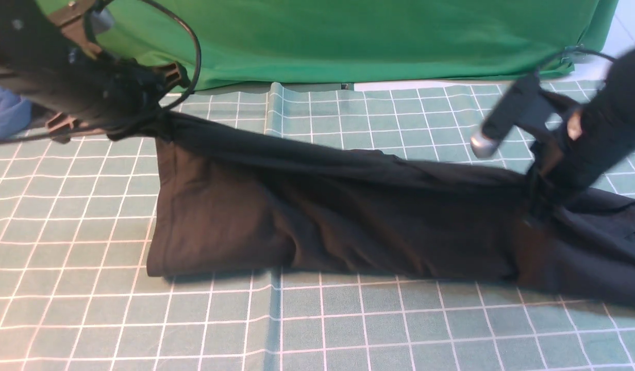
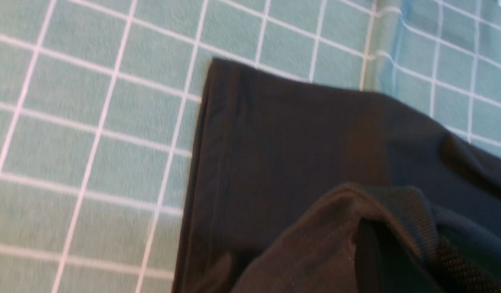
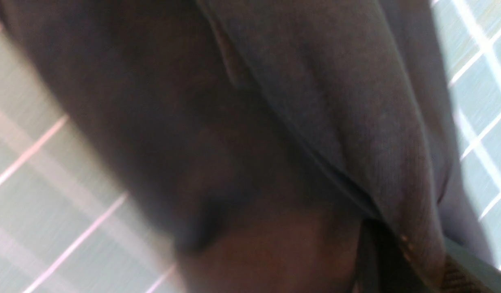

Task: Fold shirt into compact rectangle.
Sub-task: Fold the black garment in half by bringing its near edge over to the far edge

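Found the shirt [image 1: 317, 216] strung across the middle of the grid mat [image 1: 90, 309], running from the left gripper [image 1: 160, 119] to the right gripper [image 1: 538, 198] and on to the right edge of the front view. Noted its near edge lying on the mat and its far edge lifted into a taut ridge between the two grippers, higher at the left end.

Recorded the left gripper as clenched on the far left corner of the shirt, held clear of the mat, with the fabric hanging below it as a flat panel with a stitched hem. Confirmed in the left wrist view: shirt [image 2: 295, 162] over the mat [image 2: 92, 122], a ribbed edge draped across a textured fingertip [image 2: 458, 270].

Recorded the right gripper as clamped on a bunch of fabric held above the mat, with loose folds heaped to its right. Seen at close range in the right wrist view: shirt [image 3: 234, 122] filling most of the picture, blurred, mat [image 3: 51, 211] showing on either side.

Fabric faces in view plain black; no lettering can be made out.

Logged behind the mat a green cloth [image 1: 348, 36], and a black cable [image 1: 196, 51] looping over the left arm.
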`<act>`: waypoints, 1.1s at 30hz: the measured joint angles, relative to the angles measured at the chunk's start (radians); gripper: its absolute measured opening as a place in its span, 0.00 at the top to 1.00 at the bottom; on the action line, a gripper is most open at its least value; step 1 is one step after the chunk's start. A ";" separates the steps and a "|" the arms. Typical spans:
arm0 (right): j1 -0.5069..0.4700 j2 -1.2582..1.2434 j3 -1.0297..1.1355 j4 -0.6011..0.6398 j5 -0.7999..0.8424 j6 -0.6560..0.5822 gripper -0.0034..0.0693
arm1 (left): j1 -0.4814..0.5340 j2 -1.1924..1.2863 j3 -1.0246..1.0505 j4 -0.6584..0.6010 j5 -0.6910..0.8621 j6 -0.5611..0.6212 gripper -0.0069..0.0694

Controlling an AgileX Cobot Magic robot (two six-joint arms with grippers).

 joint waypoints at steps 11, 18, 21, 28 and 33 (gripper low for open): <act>-0.008 0.256 -0.180 -0.011 -0.056 -0.018 0.91 | 0.009 0.258 -0.126 0.012 -0.071 0.001 0.89; -0.012 0.281 -0.199 -0.015 -0.163 -0.013 0.85 | 0.012 0.313 -0.130 0.025 -0.111 0.002 0.78; -0.013 0.284 -0.199 -0.017 -0.207 -0.009 0.68 | 0.013 0.314 -0.131 0.027 -0.154 0.002 0.61; -0.013 0.265 -0.200 -0.034 -0.228 0.040 0.50 | 0.013 0.312 -0.235 0.099 -0.040 0.002 0.38; -0.013 0.175 -0.201 -0.051 -0.227 0.157 0.50 | 0.006 0.309 -0.385 0.060 0.185 0.054 0.48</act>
